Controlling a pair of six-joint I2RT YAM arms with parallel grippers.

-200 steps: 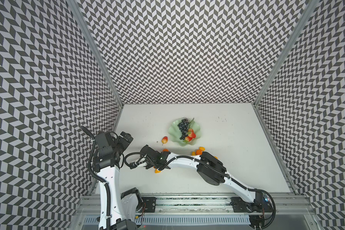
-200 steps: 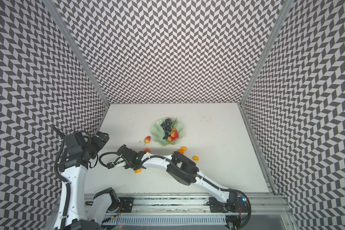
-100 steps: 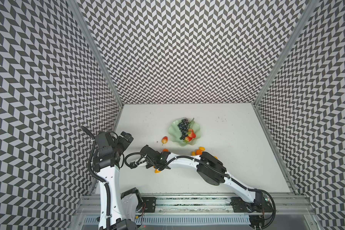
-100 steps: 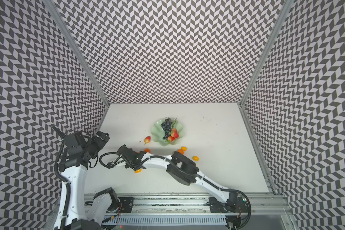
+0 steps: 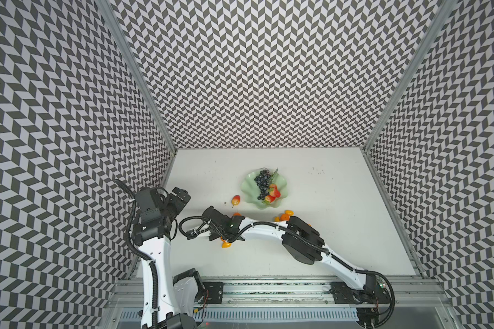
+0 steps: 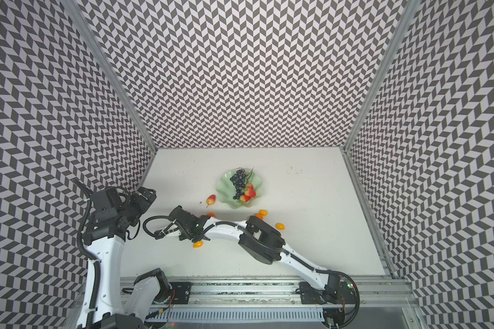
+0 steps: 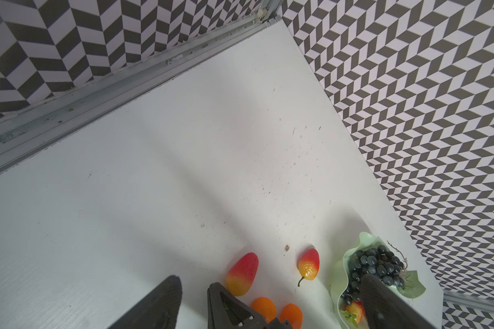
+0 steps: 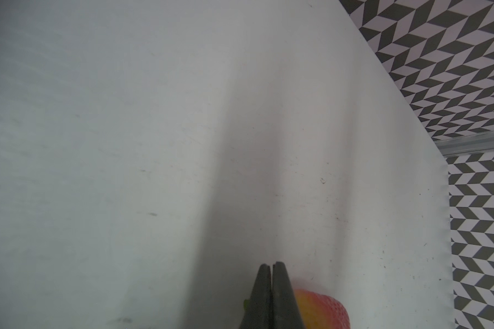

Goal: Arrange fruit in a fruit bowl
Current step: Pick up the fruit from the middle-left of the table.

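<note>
Down at the table (image 8: 126, 142), right claw (image 8: 273, 266) is pinched tight, strawberry (image 8: 322, 309) just beside it; left claw (image 7: 270, 277) gapes wide

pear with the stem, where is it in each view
Top view: pear on table, beside bowl rim.
Top view: same, beside bowl.
Left wrist: between strawberry and bowl.
Right wrist: not in it.
Shared landmark: bowl, except right wrist.

Lighting bright and even in both top views, probably from overhead; shadows on the table (image 5: 340, 199) are faint. Chevron walls (image 5: 268, 71) bow toward frame edges. Right wrist view dimmer, soft-focused, crossed by a broad grey shadow.
</note>
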